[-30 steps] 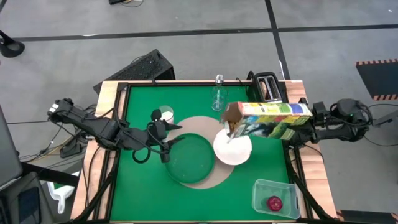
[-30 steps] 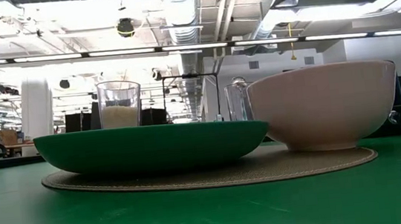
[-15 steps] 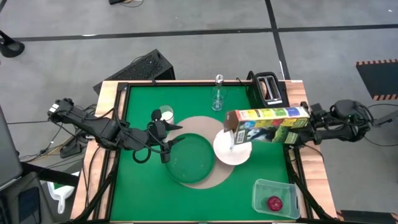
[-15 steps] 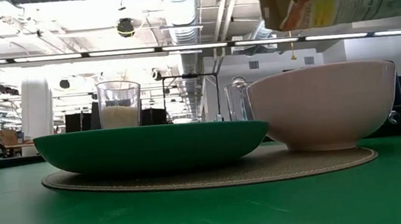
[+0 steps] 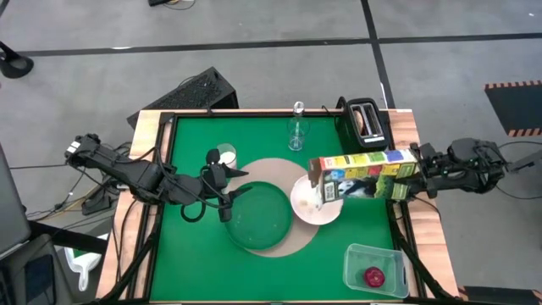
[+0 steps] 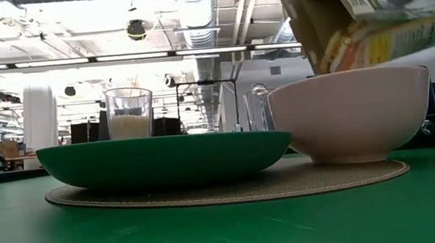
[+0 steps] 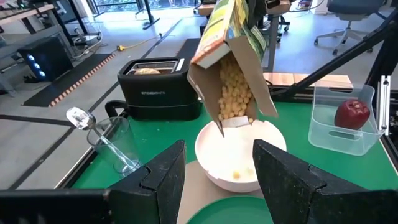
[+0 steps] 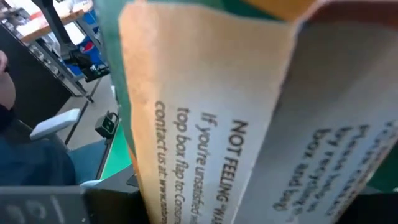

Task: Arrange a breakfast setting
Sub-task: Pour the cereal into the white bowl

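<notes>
My right gripper (image 5: pixel 415 175) is shut on the green-and-yellow cereal box (image 5: pixel 362 174), tipped with its open end (image 7: pixel 231 93) over the white bowl (image 5: pixel 315 203). A few cereal pieces lie in the bowl (image 7: pixel 239 163). The bowl and the dark green plate (image 5: pixel 258 218) rest on the round tan mat (image 5: pixel 269 166). My left gripper (image 5: pixel 225 202) is open and empty at the plate's left rim. The milk glass (image 5: pixel 226 154) stands behind it. A silver spoon (image 7: pixel 79 117) sticks out of the clear glass (image 5: pixel 296 134). The red fruit (image 5: pixel 373 276) lies in a clear tub. My right gripper holds the cereal box by its closed bottom end (image 5: pixel 403 174), coming level from the table's right side, along the box's length. The box is lifted clear and slants with its open end lowest, above the bowl. The box itself fills the right wrist view and hides the fingers.
The black toaster (image 5: pixel 367 119) with round toast (image 7: pixel 147 70) in its slot stands at the far right corner. The clear tub (image 5: pixel 377 269) sits at the near right. The green table's near left part (image 5: pixel 190 263) is bare. A raised wooden rim (image 5: pixel 152 195) bounds the table.
My right gripper has tipped and turned the cereal box, and the box's open end has come down closer above the bowl, shifting a little toward the table's near edge.
</notes>
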